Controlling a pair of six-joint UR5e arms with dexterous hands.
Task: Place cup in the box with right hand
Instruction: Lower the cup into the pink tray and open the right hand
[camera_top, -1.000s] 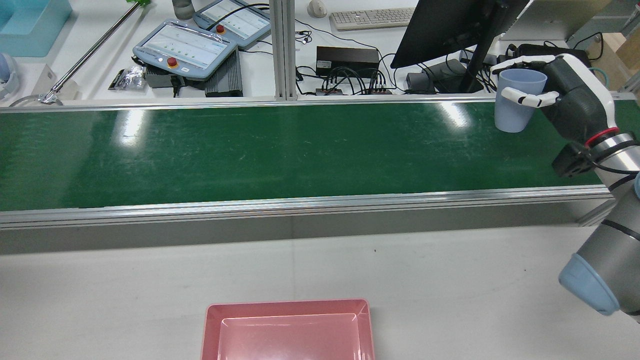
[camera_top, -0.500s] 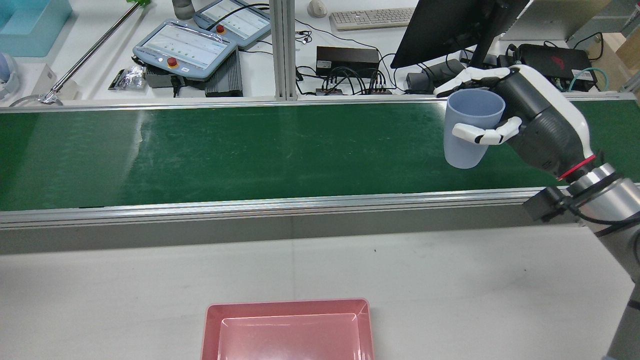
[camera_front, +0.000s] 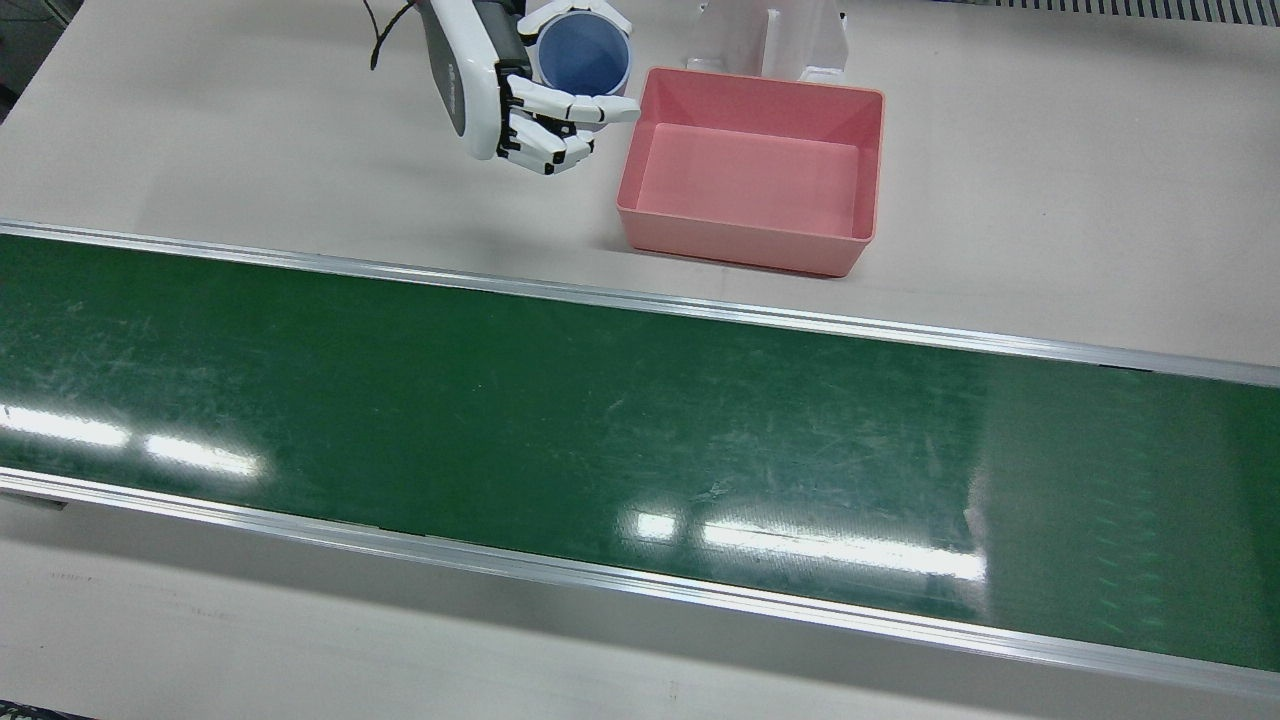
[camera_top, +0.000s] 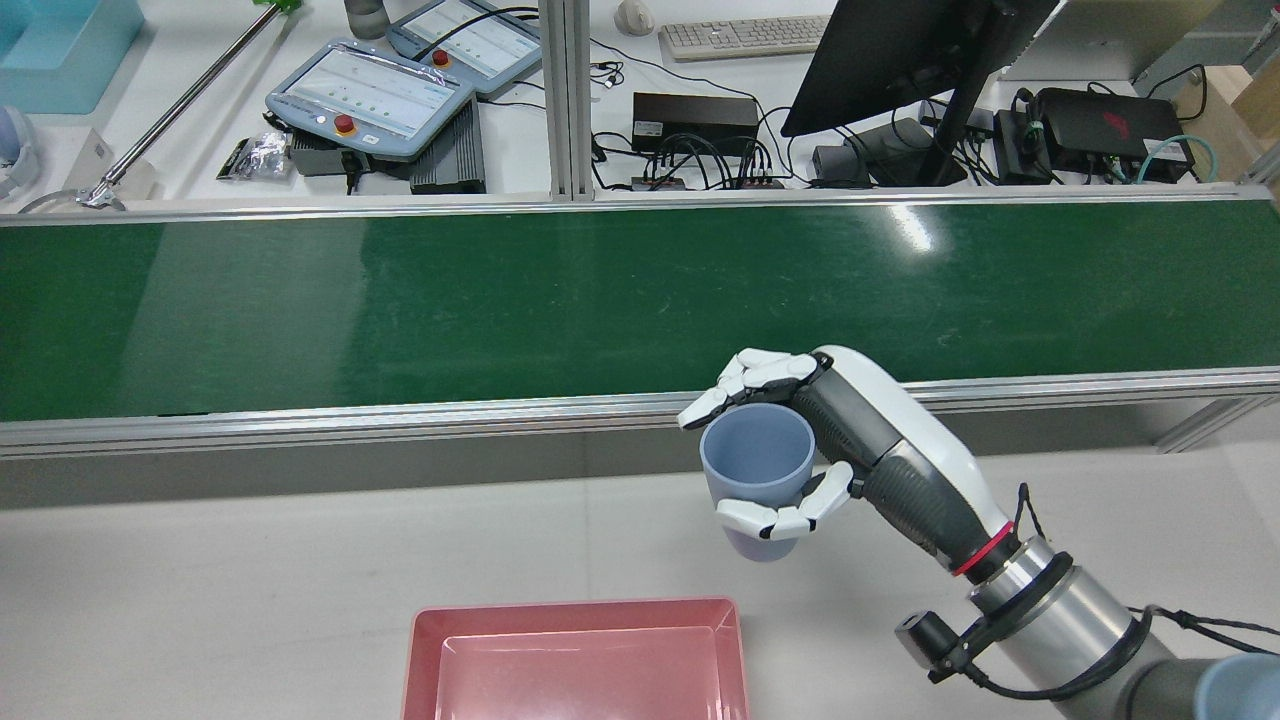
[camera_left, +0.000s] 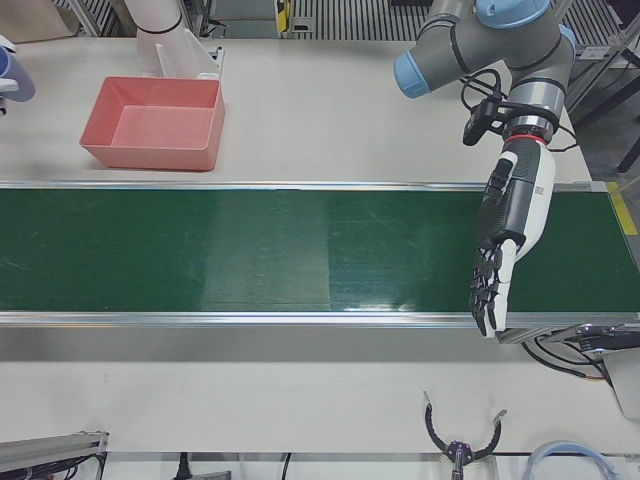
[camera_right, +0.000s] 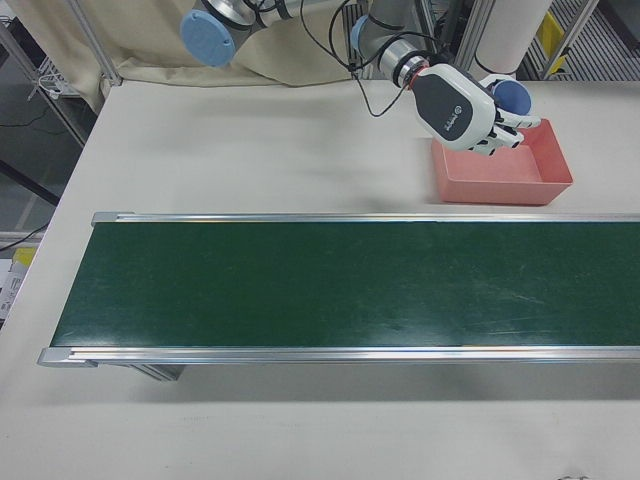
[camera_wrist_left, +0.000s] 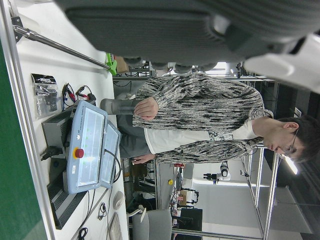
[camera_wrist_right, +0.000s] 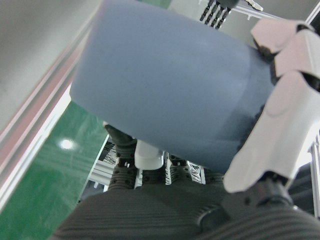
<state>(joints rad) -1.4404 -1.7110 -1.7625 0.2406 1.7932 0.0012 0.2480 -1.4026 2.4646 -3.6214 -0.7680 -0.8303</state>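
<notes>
A pale blue cup (camera_top: 755, 460) is held upright in my right hand (camera_top: 870, 450), whose fingers wrap its wall just under the rim. Cup and hand hang above the white table, between the belt's edge and the pink box (camera_top: 575, 606), a little to the right of the box in the rear view. In the front view the cup (camera_front: 582, 55) sits just left of the box's (camera_front: 740, 245) far corner, with the right hand (camera_front: 500, 90) beside it. The box is empty. My left hand (camera_left: 505, 240) hangs open over the belt with its fingers stretched out.
The green conveyor belt (camera_top: 500, 300) runs across the whole station between aluminium rails. Beyond it stand teach pendants (camera_top: 370, 95), cables and a monitor (camera_top: 900, 50). A standing person (camera_wrist_left: 200, 120) shows in the left hand view.
My right hand has carried the cup from the belt's far right side back across the belt, leftward, to just beside the pink box.
</notes>
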